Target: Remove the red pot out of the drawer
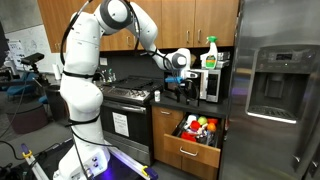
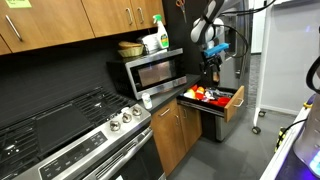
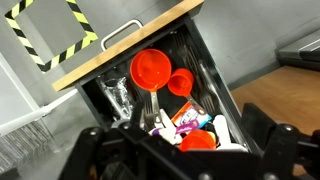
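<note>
Kitchen cabinetry frames the open drawer (image 2: 233, 102), pulled out so the gripper (image 2: 210, 67), fingers spread, hangs above the red pot (image 3: 150, 68), ready for grasping.

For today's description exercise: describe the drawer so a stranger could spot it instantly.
Start at the steel fridge. Beside it, below the microwave, is the brown wooden drawer. Unlike the shut cabinets nearby, it stands pulled out, full of colourful kitchen items.

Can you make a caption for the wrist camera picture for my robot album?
Open gripper hovers above the open wooden drawer, looking down at the red pot among other items.
</note>
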Controlling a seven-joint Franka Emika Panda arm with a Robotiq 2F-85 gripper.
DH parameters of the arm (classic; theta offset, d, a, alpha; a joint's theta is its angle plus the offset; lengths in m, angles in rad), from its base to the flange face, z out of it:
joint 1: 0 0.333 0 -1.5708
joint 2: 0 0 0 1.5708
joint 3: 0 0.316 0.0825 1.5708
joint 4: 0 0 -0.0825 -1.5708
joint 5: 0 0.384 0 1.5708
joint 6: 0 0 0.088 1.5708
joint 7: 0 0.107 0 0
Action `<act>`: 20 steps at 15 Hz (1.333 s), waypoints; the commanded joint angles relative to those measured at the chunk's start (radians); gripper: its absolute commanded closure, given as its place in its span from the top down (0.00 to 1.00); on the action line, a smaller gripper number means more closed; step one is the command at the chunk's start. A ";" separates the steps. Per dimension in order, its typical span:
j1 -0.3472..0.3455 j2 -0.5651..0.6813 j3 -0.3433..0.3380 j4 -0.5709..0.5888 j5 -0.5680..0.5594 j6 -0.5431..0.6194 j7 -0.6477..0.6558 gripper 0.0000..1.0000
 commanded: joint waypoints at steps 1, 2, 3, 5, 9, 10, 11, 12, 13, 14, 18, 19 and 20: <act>0.010 0.050 0.011 0.010 0.022 0.019 0.012 1.00; 0.013 0.063 0.011 0.014 0.024 0.021 0.018 1.00; 0.016 0.071 0.008 0.013 0.022 0.027 0.032 1.00; 0.016 0.082 0.001 0.016 0.019 0.034 0.054 1.00; 0.012 0.096 -0.013 0.020 0.025 0.048 0.104 1.00; 0.012 0.097 -0.013 0.018 0.029 0.054 0.112 1.00; 0.009 0.103 -0.013 0.020 0.038 0.062 0.119 1.00; 0.010 0.107 -0.014 0.021 0.042 0.069 0.129 1.00; 0.011 0.112 -0.017 0.022 0.047 0.078 0.142 1.00; 0.009 0.116 -0.017 0.023 0.059 0.088 0.149 1.00; 0.010 0.140 -0.027 0.038 0.078 0.115 0.193 1.00; 0.018 0.148 -0.029 0.036 0.071 0.125 0.212 1.00; 0.018 0.154 -0.029 0.039 0.071 0.128 0.219 1.00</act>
